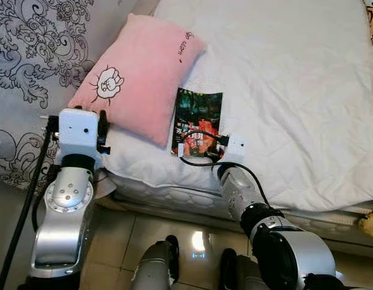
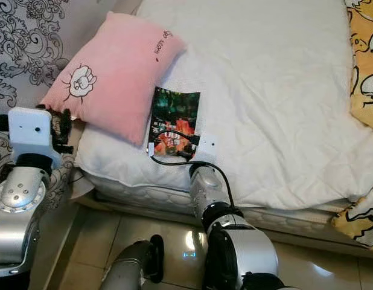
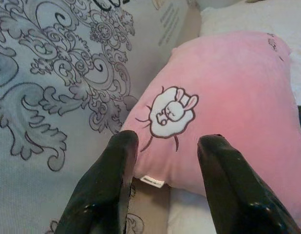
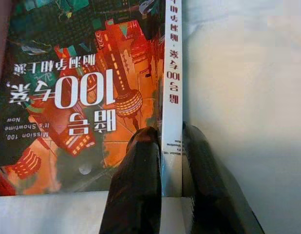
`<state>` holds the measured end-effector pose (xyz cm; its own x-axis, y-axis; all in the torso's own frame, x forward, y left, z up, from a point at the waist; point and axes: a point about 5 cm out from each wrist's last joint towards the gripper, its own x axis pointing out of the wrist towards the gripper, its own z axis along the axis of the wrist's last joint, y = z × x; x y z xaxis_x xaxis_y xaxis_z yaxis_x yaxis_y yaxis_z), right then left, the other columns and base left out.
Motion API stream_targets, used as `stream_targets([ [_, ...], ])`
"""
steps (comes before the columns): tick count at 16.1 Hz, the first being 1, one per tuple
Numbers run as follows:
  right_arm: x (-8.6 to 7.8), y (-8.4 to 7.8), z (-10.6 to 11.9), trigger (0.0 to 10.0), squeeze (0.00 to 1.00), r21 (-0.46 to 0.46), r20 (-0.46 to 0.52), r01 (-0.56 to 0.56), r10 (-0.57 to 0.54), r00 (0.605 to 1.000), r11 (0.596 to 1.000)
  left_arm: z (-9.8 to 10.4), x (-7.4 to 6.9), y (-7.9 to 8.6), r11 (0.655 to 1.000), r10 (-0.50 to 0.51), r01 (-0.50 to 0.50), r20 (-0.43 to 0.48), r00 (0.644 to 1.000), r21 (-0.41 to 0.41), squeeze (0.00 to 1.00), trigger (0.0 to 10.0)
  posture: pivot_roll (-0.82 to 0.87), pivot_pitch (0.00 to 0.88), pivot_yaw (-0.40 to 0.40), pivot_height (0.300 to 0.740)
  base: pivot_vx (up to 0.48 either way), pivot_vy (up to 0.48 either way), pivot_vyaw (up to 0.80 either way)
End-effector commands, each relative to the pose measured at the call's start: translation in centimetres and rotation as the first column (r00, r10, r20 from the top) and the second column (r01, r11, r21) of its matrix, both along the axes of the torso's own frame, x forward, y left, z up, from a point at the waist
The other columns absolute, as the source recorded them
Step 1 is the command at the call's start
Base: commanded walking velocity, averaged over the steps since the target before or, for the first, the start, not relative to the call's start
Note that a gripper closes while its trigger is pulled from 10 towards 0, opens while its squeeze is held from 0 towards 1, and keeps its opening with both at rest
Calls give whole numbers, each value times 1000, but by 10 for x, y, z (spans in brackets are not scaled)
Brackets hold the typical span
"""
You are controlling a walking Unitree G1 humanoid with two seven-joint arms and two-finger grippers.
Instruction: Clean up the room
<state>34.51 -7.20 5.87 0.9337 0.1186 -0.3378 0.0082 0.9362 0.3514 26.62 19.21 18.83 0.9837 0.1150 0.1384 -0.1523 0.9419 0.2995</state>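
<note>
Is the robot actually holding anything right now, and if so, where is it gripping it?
Yes. The right end effector pinches the book by its spine edge, near a corner, on the bed. The left end effector is open by the pillow, holding nothing.

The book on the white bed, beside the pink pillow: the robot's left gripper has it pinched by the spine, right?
Not quite: the right gripper pinches the book by its spine, as the right wrist view shows. The left gripper is open, near the pink pillow. The rest is right.
</note>
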Motion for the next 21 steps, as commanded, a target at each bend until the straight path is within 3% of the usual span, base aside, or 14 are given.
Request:
stream_targets([
  [1, -16, -2, -24, 0, 0, -23, -123, 74, -76, 989, 997, -3, -3, -2, 1000, -9, 9, -3, 1000, -3, 0, 10000, 258, 279, 40, 740, 0, 0, 0],
  [3, -21, -3, -29, 0, 0, -64, -152, 130, -138, 979, 989, -5, -3, -5, 1000, -17, 17, -1, 1000, -10, 0, 10000, 244, 267, 30, 740, 0, 0, 0],
  [8, -26, 18, -30, 0, 0, 17, -188, 89, -85, 979, 996, -7, -1, -7, 1000, -19, 19, 1, 1000, -17, 0, 10000, 236, 254, 16, 740, 0, 0, 0],
  [9, -27, 25, -29, 0, 1000, 39, -189, 69, -60, 980, 997, -7, -1, -6, 1000, -16, 17, 3, 1000, -17, 0, 10000, 238, 251, 16, 740, 0, 0, 0],
  [14, -16, 43, -10, 0, 1000, 108, -145, -17, 33, 989, 994, -6, 0, -4, 1000, -9, 9, 11, 1000, -7, 0, 10000, 253, 251, 17, 740, 0, 0, 0],
  [15, -16, 45, -9, 9686, 1000, 91, -144, -24, 37, 989, 996, -6, 0, -4, 1000, -8, 8, 13, 1000, -5, 0, 10000, 254, 251, 16, 740, 0, 0, 0],
  [21, -10, 55, 4, 10000, 1000, 104, -88, -75, 84, 993, 992, -5, 2, -2, 1000, 0, 0, 23, 1000, 2, 0, 10000, 244, 244, 8, 740, 0, 0, 0],
])
